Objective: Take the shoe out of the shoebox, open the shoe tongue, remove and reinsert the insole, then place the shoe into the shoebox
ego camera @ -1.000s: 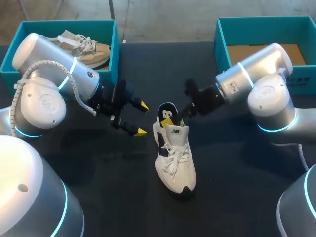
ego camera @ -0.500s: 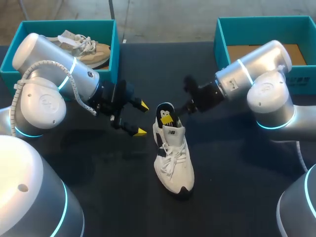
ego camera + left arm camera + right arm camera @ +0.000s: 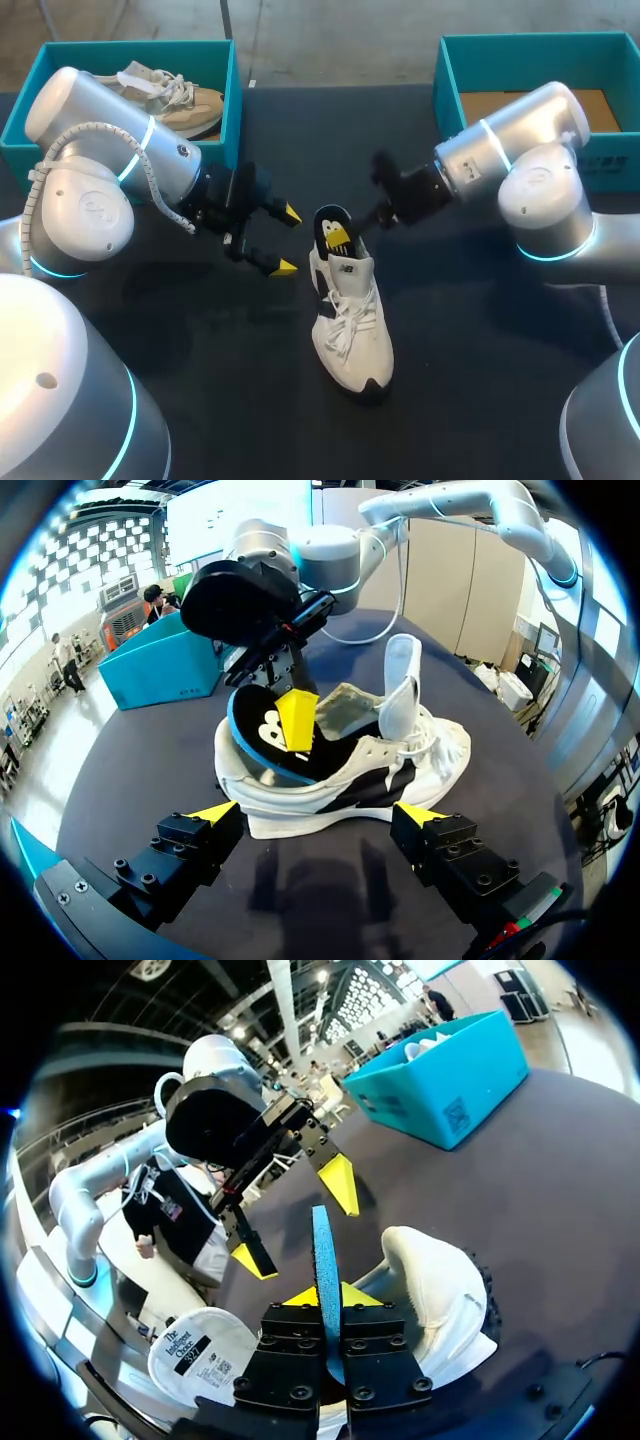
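The shoe (image 3: 352, 320) stands at the middle of the table (image 3: 480, 380), toe toward the near edge. At its heel the right gripper (image 3: 340, 238) is clamped on the insole (image 3: 335, 218), which stands partly out of the shoe. The left gripper (image 3: 288, 240) gapes wide just beside the heel, touching nothing. A shoebox (image 3: 447, 85) sits at the far right corner
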### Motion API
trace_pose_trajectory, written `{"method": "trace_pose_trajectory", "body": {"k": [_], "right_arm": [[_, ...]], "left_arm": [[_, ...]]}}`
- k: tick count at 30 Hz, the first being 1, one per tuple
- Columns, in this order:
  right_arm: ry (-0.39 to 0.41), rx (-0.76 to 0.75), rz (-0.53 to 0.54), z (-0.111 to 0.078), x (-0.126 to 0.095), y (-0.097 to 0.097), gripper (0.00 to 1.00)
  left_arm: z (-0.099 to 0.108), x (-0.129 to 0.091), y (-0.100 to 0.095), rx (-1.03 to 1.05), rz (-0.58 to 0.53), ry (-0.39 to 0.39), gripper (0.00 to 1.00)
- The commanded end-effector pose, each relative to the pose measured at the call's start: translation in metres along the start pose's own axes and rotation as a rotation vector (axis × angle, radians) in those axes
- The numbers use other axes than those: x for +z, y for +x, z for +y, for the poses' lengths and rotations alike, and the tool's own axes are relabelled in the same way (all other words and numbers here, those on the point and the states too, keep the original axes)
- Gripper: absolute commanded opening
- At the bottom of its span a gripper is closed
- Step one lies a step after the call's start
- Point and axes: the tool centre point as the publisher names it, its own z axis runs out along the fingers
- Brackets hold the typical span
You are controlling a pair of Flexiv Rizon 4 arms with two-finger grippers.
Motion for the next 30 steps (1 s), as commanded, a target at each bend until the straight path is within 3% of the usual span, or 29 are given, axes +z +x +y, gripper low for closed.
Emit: {"method": "trace_pose_trajectory", "body": {"k": [1, 13, 30], "right_arm": [[-0.005, -0.005, -0.016, -0.001, 0.004, 0.001, 0.0], [0.033, -0.038, -0.114, -0.013, 0.01, -0.002, 0.0], [0.093, 0.035, -0.12, -0.041, 0.014, 0.001, 0.0]], "left_arm": [[0.0, 0.001, 0.0, 0.0, -0.001, -0.002, 1.0], [0.0, 0.001, 0.0, 0.0, -0.001, -0.002, 1.0], [0.0, 0.001, 0.0, 0.0, -0.001, -0.002, 1.0]]}}
